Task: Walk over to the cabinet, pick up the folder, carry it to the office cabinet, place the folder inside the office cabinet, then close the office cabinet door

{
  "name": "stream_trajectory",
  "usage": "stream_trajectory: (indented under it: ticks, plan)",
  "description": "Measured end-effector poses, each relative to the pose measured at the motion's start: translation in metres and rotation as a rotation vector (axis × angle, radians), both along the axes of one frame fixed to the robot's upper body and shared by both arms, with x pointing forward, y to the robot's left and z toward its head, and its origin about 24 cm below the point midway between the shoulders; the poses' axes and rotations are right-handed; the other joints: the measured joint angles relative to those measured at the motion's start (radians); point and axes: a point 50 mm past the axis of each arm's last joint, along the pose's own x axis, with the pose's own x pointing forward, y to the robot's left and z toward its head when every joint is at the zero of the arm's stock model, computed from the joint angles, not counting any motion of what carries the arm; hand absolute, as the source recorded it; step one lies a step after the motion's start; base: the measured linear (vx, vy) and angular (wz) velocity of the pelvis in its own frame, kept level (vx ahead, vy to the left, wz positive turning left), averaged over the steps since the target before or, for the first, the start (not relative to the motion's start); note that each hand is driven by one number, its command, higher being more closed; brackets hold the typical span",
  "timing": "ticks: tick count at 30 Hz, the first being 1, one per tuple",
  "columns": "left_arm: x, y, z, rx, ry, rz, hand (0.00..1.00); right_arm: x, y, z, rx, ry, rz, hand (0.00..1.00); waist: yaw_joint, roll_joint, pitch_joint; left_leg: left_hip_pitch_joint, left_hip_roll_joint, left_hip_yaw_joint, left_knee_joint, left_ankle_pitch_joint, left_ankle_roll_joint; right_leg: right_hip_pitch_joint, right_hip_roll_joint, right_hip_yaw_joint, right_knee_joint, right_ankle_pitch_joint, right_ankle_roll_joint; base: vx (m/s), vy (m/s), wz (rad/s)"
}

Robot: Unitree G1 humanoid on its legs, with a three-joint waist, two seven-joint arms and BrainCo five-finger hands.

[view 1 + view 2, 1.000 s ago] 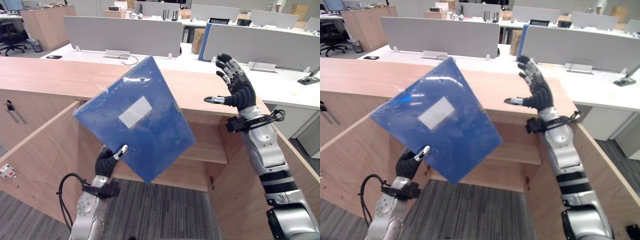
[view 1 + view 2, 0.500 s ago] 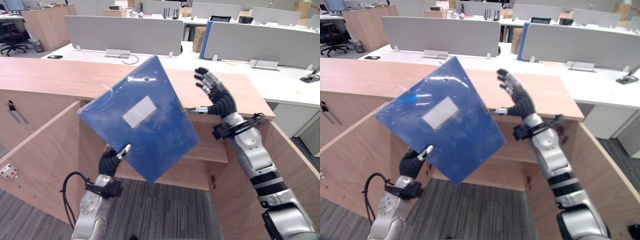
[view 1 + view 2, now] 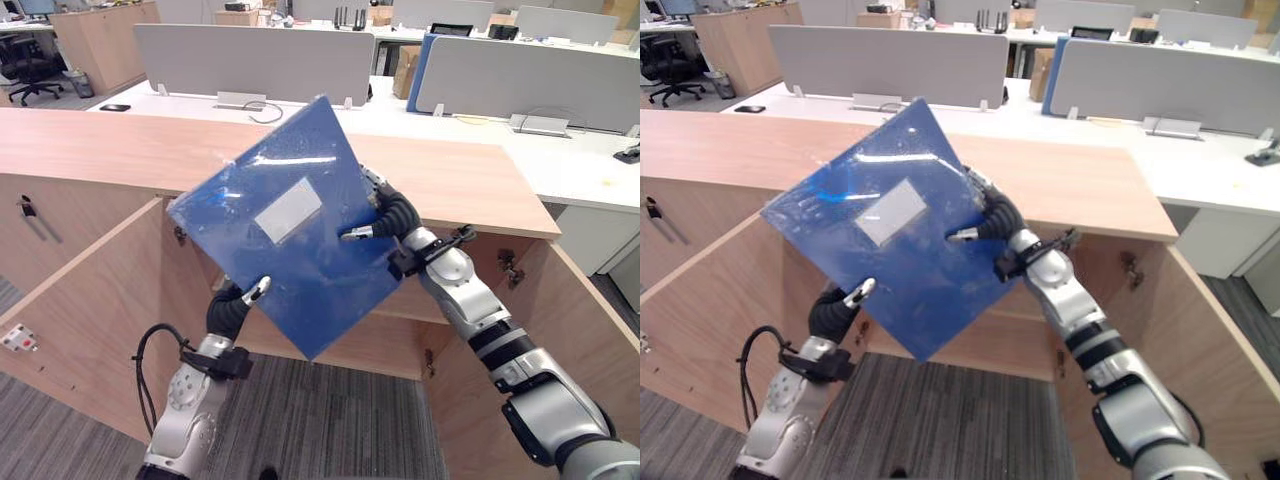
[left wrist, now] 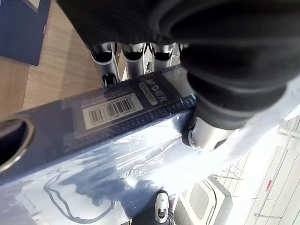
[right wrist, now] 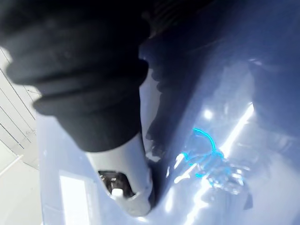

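A blue folder [image 3: 290, 240] with a white label is held up, tilted on one corner, in front of the open office cabinet [image 3: 470, 180]. My left hand [image 3: 232, 310] grips its lower left edge from below. In the left wrist view the thumb [image 4: 206, 131] lies on the wrapped face and the fingers [image 4: 105, 54] curl behind the spine of the folder [image 4: 117, 140]. My right hand [image 3: 398, 215] is open around the right edge, with its thumb [image 5: 126, 178] over the front face [image 5: 225, 154] and its fingers behind.
The cabinet's left door [image 3: 90, 310] and right door [image 3: 590, 340] swing out towards me, with a shelf [image 3: 430, 300] inside. A closed door with a handle [image 3: 25, 210] is at far left. Desks with grey dividers [image 3: 250, 65] stand behind. Grey carpet [image 3: 330, 430] lies below.
My right hand has come down and to the left from open in the air and is now open around the folder's right edge. The left hand keeps its hold.
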Motion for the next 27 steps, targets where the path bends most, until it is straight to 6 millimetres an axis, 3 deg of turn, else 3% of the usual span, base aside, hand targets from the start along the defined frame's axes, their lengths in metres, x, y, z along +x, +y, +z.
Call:
stream_trajectory:
  ticks: [1, 8, 12, 22, 23, 27]
  plan:
    - [0.000, 0.001, 0.000, -0.002, 0.004, -0.003, 1.00, 0.001, 0.001, -0.001, -0.009, 0.005, 0.002, 1.00, 0.000, 0.000, 0.000, 0.000, 0.001, 0.000, 0.000, 0.000, 0.000, 0.000, 0.001, 0.000, 0.000, 0.000, -0.001, 0.00, 0.000, 0.00]
    - [0.002, 0.008, -0.001, 0.007, 0.024, -0.015, 1.00, 0.005, 0.004, -0.012, -0.071, 0.088, 0.042, 1.00, 0.000, -0.001, 0.000, 0.000, 0.006, 0.000, 0.000, -0.002, -0.003, 0.001, 0.005, 0.000, -0.004, 0.003, -0.004, 0.00, 0.000, 0.00]
    - [0.004, 0.009, 0.002, 0.050, 0.022, -0.053, 1.00, 0.005, -0.009, -0.027, -0.132, 0.213, 0.088, 1.00, 0.015, -0.001, 0.000, 0.000, 0.008, -0.002, 0.001, -0.004, -0.005, 0.008, 0.006, -0.004, -0.014, 0.006, -0.008, 0.00, 0.000, 0.00]
    - [0.000, 0.000, -0.005, 0.050, 0.062, -0.115, 1.00, -0.007, -0.030, -0.054, -0.175, 0.401, 0.146, 1.00, 0.018, -0.001, 0.001, 0.000, 0.027, -0.006, 0.010, -0.019, -0.021, 0.017, 0.023, -0.006, -0.028, 0.009, -0.011, 0.00, 0.007, 0.00]
    - [0.000, -0.001, -0.006, 0.050, 0.067, -0.118, 0.00, -0.008, -0.032, -0.057, -0.185, 0.415, 0.149, 1.00, 0.018, -0.001, 0.001, 0.000, 0.030, -0.006, 0.012, -0.021, -0.022, 0.017, 0.025, -0.006, -0.029, 0.009, -0.011, 0.00, 0.000, 0.00]
    - [0.000, -0.002, -0.007, 0.048, 0.069, -0.126, 0.00, -0.014, -0.036, -0.067, -0.192, 0.455, 0.157, 1.00, 0.018, -0.001, 0.001, -0.002, 0.037, -0.005, 0.023, -0.031, -0.027, 0.020, 0.032, -0.006, -0.030, 0.009, -0.011, 0.00, 0.000, 0.00]
